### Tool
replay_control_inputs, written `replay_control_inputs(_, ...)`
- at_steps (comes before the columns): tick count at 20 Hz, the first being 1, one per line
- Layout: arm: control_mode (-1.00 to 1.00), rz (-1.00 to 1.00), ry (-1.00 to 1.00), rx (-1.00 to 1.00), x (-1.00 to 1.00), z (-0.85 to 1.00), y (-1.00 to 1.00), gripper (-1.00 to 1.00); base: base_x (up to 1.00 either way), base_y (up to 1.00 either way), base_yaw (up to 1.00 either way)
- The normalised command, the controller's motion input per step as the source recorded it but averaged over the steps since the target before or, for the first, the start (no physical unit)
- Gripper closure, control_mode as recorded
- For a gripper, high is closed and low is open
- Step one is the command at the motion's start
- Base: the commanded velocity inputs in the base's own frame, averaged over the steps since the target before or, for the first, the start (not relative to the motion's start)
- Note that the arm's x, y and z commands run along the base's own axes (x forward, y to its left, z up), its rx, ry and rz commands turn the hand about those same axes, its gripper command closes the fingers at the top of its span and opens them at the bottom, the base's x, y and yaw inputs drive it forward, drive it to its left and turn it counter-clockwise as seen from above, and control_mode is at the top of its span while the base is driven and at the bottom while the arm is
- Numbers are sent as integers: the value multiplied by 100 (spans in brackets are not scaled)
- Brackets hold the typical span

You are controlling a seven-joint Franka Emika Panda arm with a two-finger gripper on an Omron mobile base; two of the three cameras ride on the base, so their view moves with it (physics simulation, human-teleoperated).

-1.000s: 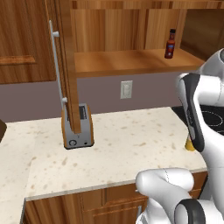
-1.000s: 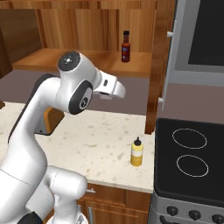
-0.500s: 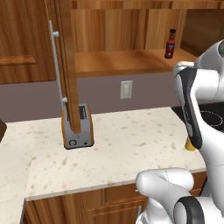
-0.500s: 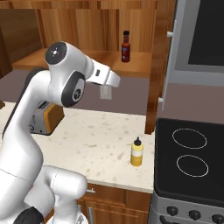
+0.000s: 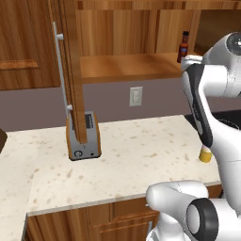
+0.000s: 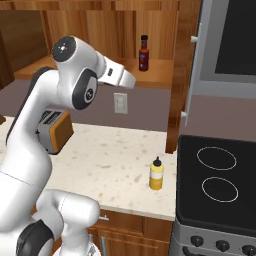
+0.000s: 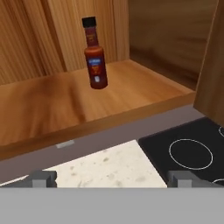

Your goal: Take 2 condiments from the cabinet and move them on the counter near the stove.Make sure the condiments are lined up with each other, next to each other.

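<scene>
Mostly hidden: in the left base view the yellow bottle (image 5: 205, 154) on the bench (image 5: 122, 155) is cut off by the robot's forearm, just its lower part peeks out, and the red sauce bottle (image 5: 183, 47) is partly covered by the arm's wrist. Stove (image 5: 230, 120) there is a dark sliver behind the arm. Right base view is clearer: yellow bottle (image 6: 156, 173) stands upright on the bench (image 6: 110, 160), near the stove (image 6: 220, 180) but apart from its edge; red bottle (image 6: 144, 53) stands upright on the cabinet (image 6: 150, 75) shelf, towards the right end, well apart from the yellow one. Cabinet door (image 5: 70, 70) w/ long silver handle (image 5: 61, 70) hangs open and blocks part of the toaster (image 5: 84, 136) behind it. End effector (image 7: 111, 178): fingertips (image 7: 43, 177) poke up at the bottom of the hand view, set wide apart w/ nothing between them, so released and empty. In the right base view the wrist ends around (image 6: 122, 77) but the fingers are too small to make out. Arm pose: raised high, elbow up, forearm reaching fwd towards the shelf, hand level w/ the shelf edge and short of it. Hand view looks into the cabinet at the red bottle (image 7: 95, 54), which leans in frame from camera roll; stove rings (image 7: 190, 153) show lower right, speckled bench (image 7: 100, 168) below the shelf.
</scene>
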Motion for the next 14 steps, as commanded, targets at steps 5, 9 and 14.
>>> replay_control_inputs(5,-100,0,-6,1,32,1,0,-100,0,0,0)
replay_control_inputs(9,-100,0,-4,0,33,0,0,-100,0,0,0)
replay_control_inputs(14,-100,0,-1,0,39,3,0,-100,0,0,0)
